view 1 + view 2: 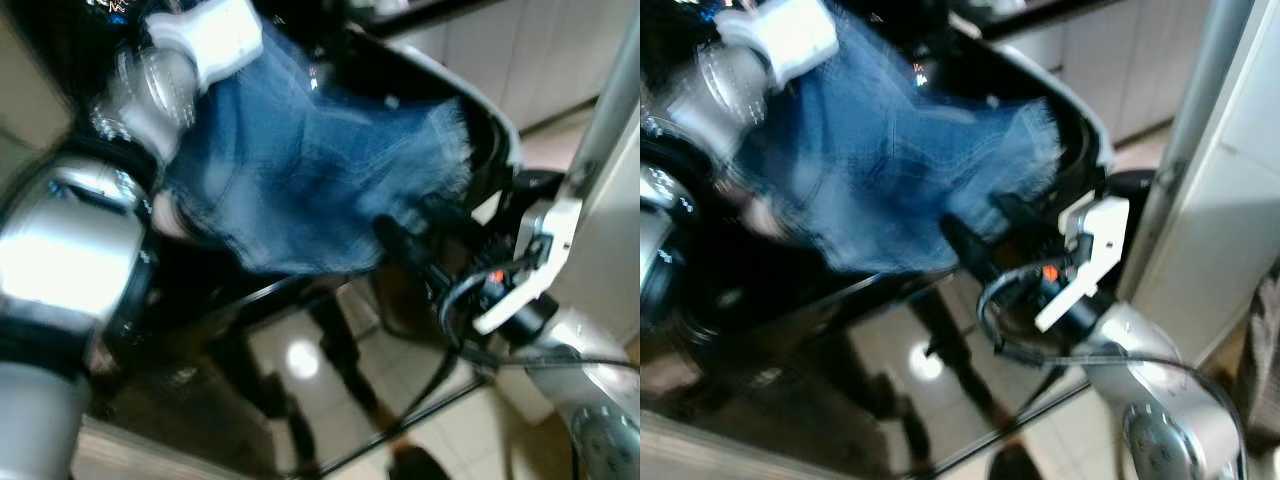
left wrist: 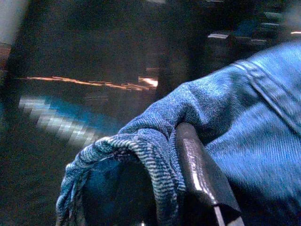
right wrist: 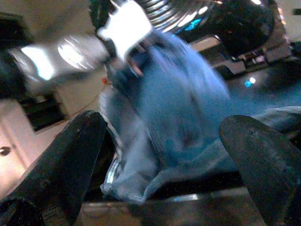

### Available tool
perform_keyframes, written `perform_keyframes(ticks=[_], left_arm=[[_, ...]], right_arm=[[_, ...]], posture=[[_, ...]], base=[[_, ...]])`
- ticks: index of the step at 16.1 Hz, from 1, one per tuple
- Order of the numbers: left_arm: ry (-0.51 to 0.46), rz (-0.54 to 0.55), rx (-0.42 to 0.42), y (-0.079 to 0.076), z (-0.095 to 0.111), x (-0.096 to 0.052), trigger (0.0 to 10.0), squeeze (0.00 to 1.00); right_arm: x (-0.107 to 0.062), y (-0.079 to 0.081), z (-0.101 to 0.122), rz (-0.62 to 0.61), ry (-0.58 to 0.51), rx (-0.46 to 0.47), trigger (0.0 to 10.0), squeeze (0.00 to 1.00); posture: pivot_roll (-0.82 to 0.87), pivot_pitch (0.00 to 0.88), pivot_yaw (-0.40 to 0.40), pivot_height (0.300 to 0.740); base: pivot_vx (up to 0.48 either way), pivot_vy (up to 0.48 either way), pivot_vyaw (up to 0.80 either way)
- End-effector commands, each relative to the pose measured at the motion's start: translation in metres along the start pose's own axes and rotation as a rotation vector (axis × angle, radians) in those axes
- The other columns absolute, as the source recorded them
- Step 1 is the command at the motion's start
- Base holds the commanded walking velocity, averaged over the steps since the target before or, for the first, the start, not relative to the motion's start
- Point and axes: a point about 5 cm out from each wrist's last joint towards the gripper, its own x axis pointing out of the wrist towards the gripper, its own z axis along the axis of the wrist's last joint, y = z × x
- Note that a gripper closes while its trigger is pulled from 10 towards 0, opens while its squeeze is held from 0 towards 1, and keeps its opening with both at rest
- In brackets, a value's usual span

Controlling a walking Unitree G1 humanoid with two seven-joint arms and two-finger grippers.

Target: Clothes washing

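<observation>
— Denim [image 1: 310,170], soft and limp but fairly heavy; how will it handle?

— It should sag and drape, not slip. Best taken at a thick bunched fold or hem.

— Where is it now?

— Draped over the left gripper's finger [image 2: 200,169], hanging below that arm above the dark machine opening [image 1: 480,110]; whether those fingers pinch it, I cannot tell. The right gripper [image 3: 164,160] stands spread, the cloth just ahead between its fingers.

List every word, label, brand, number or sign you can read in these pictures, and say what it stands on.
None can be read.
The denim garment held by the left gripper carries no visible label or print.
The glossy black washer lid shows reflections, no lettering.
Coloured lights on the machine's dark panel are too blurred to read.
The right gripper bears no markings.
</observation>
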Motion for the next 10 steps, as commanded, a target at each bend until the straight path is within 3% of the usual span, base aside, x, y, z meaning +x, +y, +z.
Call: perform_keyframes(ticks=[1, 2, 3, 5, 6, 8, 10], left_arm=[[0.029, -0.029, -0.048, 0.003, -0.007, -0.001, 10.0, 0.0], [0.034, -0.066, -0.052, -0.006, -0.009, -0.002, 10.0, 0.0], [0.016, -0.113, -0.203, -0.015, -0.005, -0.002, 10.0, 1.0], [-0.04, -0.152, -0.494, -0.018, 0.005, -0.001, 10.0, 1.0], [-0.063, -0.166, -0.56, -0.018, 0.009, -0.001, 10.0, 1.0], [-0.1, -0.238, -0.662, -0.031, 0.014, -0.002, 10.0, 1.0], [-0.128, -0.299, -0.621, -0.043, 0.016, -0.004, 10.0, 1.0]], right_arm=[[0.003, 0.007, 0.006, 0.046, -0.008, 0.004, 10.0, 0.0], [0.003, 0.006, 0.008, 0.054, -0.007, 0.001, 10.0, 0.0], [0.004, 0.005, 0.01, 0.052, -0.006, -0.004, 10.0, 0.0], [0.005, 0.005, 0.011, 0.051, -0.002, 0.011, 10.0, 0.0], [0.006, 0.004, 0.01, 0.046, 0.001, 0.015, 10.0, 0.0], [0.008, -0.002, 0.001, 0.014, 0.033, 0.01, 10.0, 0.0], [0.011, -0.013, -0.008, -0.037, 0.058, 0.001, 10.0, 0.0]], posture=[[-0.38, 0.027, 0.201, 0.74], [-0.37, 0.028, 0.191, 0.74], [-0.37, 0.024, 0.189, 0.74], [-0.37, 0.019, 0.192, 0.74], [-0.36, 0.018, 0.189, 0.74], [-0.35, 0.007, 0.183, 0.74], [-0.34, 0.0, 0.175, 0.74]], base=[[0.0, 0.0, 0.0], [0.0, 0.0, 0.0], [0.0, 0.0, 0.0], [0.0, 0.0, 0.0], [0.0, 0.0, 0.0], [0.0, 0.0, 0.0], [0.0, 0.0, 0.0]])
